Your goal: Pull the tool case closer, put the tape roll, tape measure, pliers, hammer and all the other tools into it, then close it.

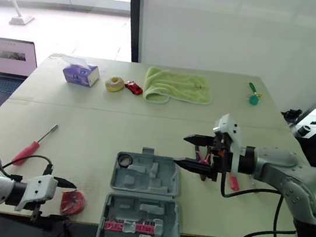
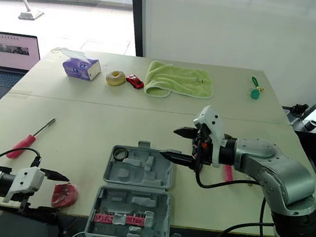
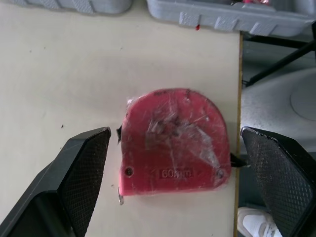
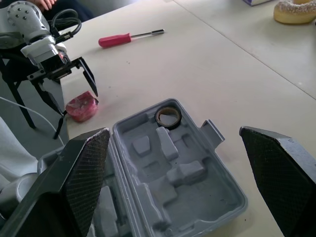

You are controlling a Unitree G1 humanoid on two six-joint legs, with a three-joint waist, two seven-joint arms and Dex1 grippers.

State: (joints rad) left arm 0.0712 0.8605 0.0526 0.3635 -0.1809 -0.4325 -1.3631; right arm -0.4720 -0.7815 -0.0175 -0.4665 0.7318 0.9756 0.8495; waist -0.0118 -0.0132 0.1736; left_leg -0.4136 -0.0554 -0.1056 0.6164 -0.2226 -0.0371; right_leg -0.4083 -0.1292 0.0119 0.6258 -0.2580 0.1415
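The case (image 1: pixel 143 205) lay open and flat at the bench's (image 1: pixel 88 114) front edge, both grey halves facing up. The tape roll (image 1: pixel 124 160) sat in the far half's left corner, and a row of pink bits (image 1: pixel 131 227) lined the near half.

The left jaws stood wide apart at the front left, low over the bench, one finger (image 3: pixel 84 168) on each side of the red tape measure (image 3: pixel 173 140), neither touching it. The tape measure lay flat at the bench edge, just left of the case.

The right jaws hung apart and empty above the right edge of the case's far half. A pink handle (image 1: pixel 233 181) lay on the bench under the right arm, mostly hidden.

A red screwdriver (image 1: pixel 31 148) lay well left of the case. Along the far side sat a tissue box (image 1: pixel 80 74), a pale ring (image 1: pixel 114 83), a red toy car (image 1: pixel 133 87) and a green towel (image 1: pixel 177 86)
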